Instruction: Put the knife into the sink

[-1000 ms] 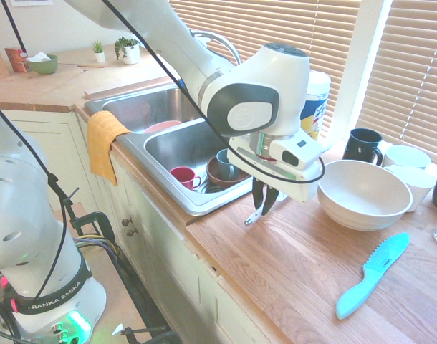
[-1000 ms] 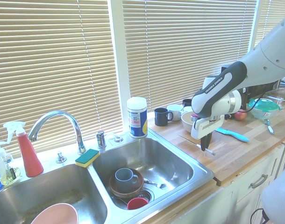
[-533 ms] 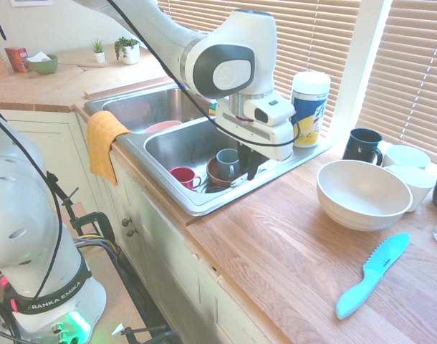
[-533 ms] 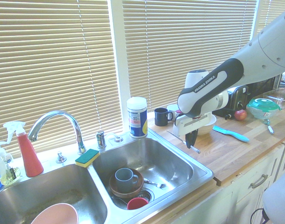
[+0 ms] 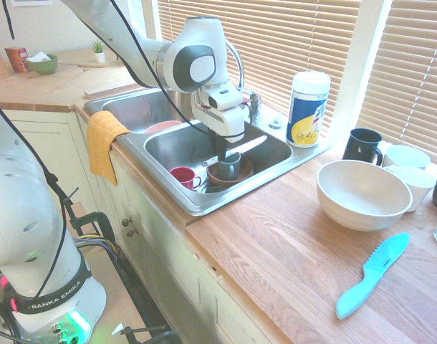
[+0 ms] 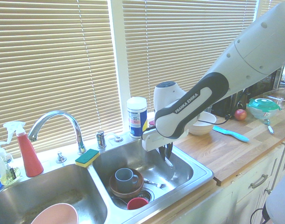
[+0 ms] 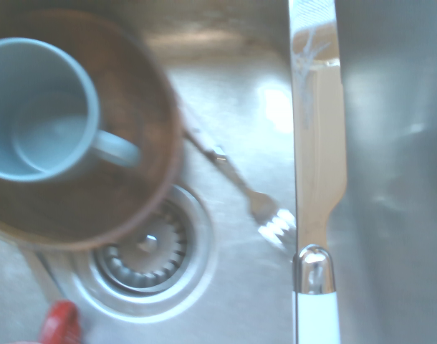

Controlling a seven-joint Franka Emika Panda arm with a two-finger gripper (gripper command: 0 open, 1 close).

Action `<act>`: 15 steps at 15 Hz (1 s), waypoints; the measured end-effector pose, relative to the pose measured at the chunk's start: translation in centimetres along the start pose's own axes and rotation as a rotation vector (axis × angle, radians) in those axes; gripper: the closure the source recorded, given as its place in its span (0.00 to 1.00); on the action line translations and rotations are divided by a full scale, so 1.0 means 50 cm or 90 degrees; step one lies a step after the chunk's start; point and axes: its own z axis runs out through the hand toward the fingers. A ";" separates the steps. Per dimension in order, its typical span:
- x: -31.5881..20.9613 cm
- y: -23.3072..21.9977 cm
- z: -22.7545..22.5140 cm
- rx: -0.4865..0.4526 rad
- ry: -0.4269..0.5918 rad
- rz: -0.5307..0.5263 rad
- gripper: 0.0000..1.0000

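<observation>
Knife (image 7: 317, 172) beside fork (image 7: 269, 215); blue mug (image 7: 43, 111) in brown bowl (image 7: 143, 122); drain (image 7: 148, 251) near.

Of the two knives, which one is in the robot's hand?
The slim knife with the silver blade and white handle; the wider teal serrated knife lies on the countertop.

One white Franka arm (image 6: 240, 60), single, extended and sloping downward from the shoulder, with dark grey trim and maker's lettering at the bend; wrist (image 5: 217, 100) lowered; claw (image 6: 165, 151), two-fingered, dark-tipped, pointing down, its fingers closed in a grip.
</observation>
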 end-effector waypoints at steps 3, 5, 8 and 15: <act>-0.029 -0.053 0.029 0.002 -0.002 0.012 1.00; -0.046 -0.079 0.050 -0.002 0.000 0.015 1.00; -0.041 -0.101 0.086 -0.005 0.001 0.025 1.00; -0.004 -0.102 0.172 0.015 -0.009 0.033 1.00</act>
